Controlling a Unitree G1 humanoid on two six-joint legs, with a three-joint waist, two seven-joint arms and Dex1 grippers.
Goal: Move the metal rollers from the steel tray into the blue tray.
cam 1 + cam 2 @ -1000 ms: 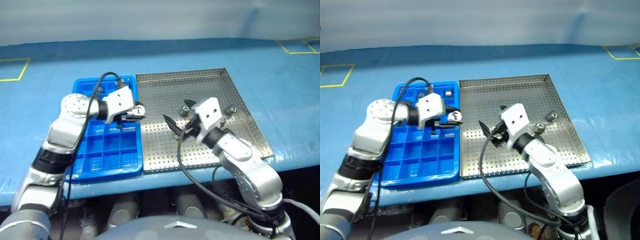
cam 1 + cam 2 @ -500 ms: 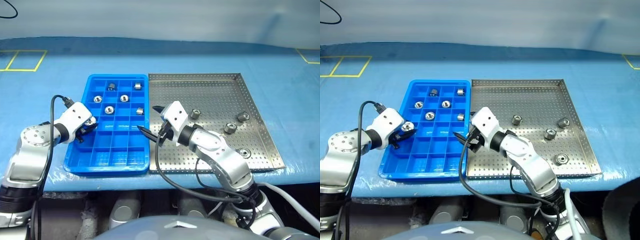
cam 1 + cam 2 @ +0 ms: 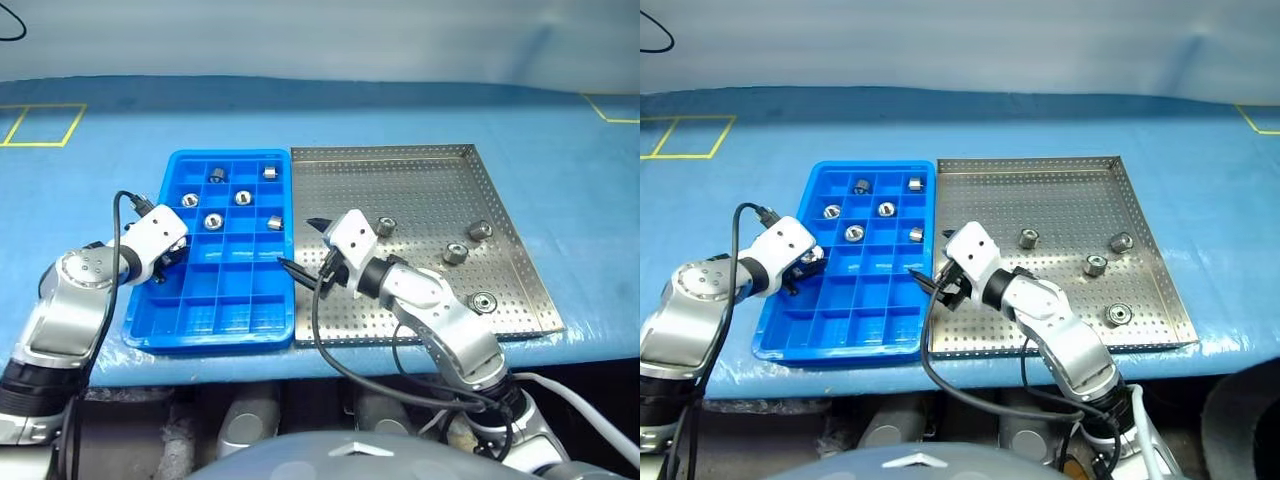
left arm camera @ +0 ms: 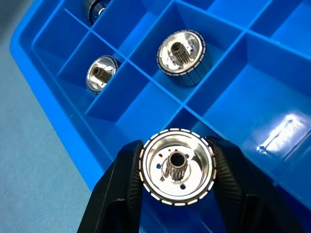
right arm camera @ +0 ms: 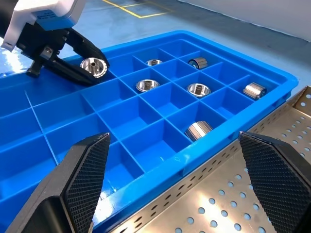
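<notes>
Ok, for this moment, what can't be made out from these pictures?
- Head views: the left gripper covers the cell under its held roller; whether it touches the blue tray floor is unclear.
- Head views: rollers on the steel tray too small for detail.
- Right wrist view: steel tray cut off by the edge.

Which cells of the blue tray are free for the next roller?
The blue tray's two nearest rows and its far-left corner cell are bare. Six metal rollers crowd the far rows; the left gripper holds another at the left rim.
</notes>
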